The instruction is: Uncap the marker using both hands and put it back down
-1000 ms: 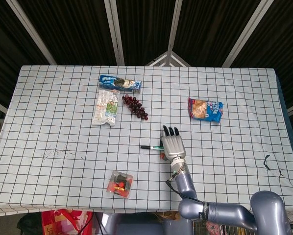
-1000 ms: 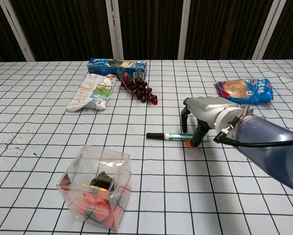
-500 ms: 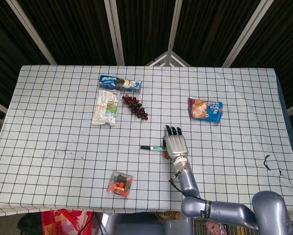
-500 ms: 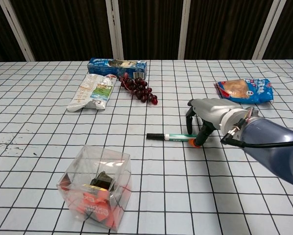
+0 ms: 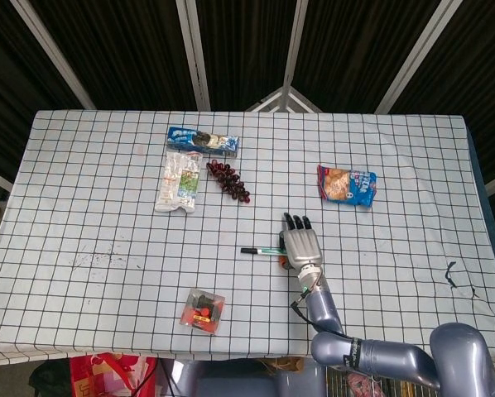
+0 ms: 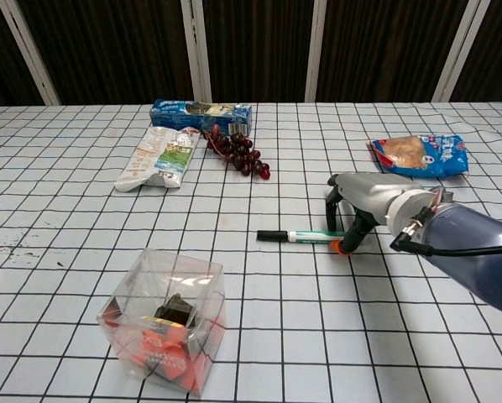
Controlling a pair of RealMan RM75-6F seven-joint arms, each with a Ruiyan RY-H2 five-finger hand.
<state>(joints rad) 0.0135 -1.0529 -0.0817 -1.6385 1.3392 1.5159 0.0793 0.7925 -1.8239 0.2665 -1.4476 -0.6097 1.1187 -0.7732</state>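
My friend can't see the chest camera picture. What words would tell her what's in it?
The robot's right hand curls over one end of a capped marker lying on a checked tablecloth. A clear box sits in front; grapes and snack packets lie behind.

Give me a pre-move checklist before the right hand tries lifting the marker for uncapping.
1. Marker flat on the table, cap on: ok.
2. Right hand over the marker's right end: ok.
3. Firm pinch on the marker: cannot tell, fingers hide the contact.
4. Left hand ready to pull the cap: not ok, in neither view.
5. Black cap end free of the grapes and the clear box: ok.
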